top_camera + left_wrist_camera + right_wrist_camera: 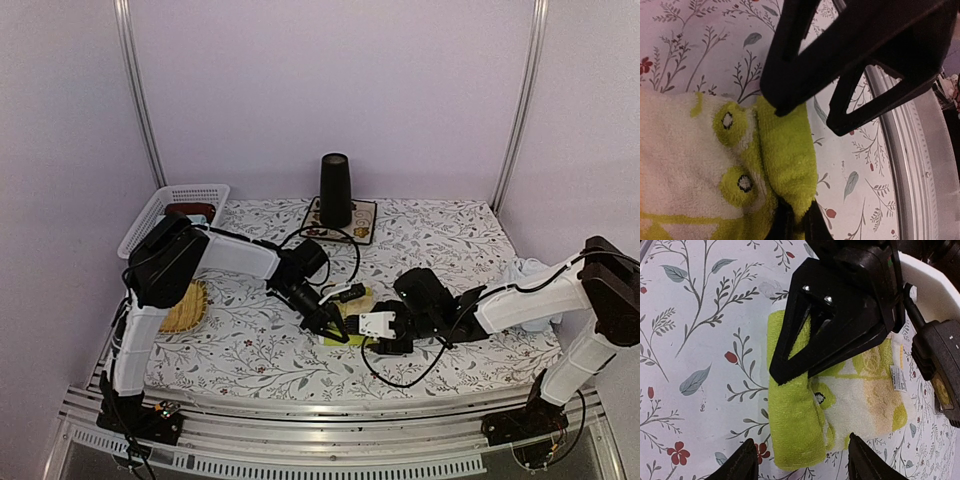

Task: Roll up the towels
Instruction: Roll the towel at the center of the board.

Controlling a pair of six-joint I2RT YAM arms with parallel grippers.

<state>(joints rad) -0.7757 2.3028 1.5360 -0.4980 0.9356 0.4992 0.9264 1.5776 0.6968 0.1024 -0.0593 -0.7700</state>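
Observation:
The yellow-green towel (840, 400) lies flat on the flowered tablecloth at the table's middle front (355, 300). Its near long edge is turned over into a thick fold (787, 150). My left gripper (796, 216) is shut on one end of that fold, and in the right wrist view it shows as a black wedge (790, 372) over the towel. My right gripper (800, 442) hovers open over the fold's other end, one finger on each side of it and neither touching. Both grippers meet at the towel (350, 325). A light blue towel (522, 272) lies bunched at the far right, partly behind the right arm.
A white basket (170, 210) stands at the back left, with a woven straw tray (188, 305) in front of it beside the left arm. A black cone (335, 188) stands on a flowered mat (366, 228) at the back centre. The metal table rail (905, 165) runs close by.

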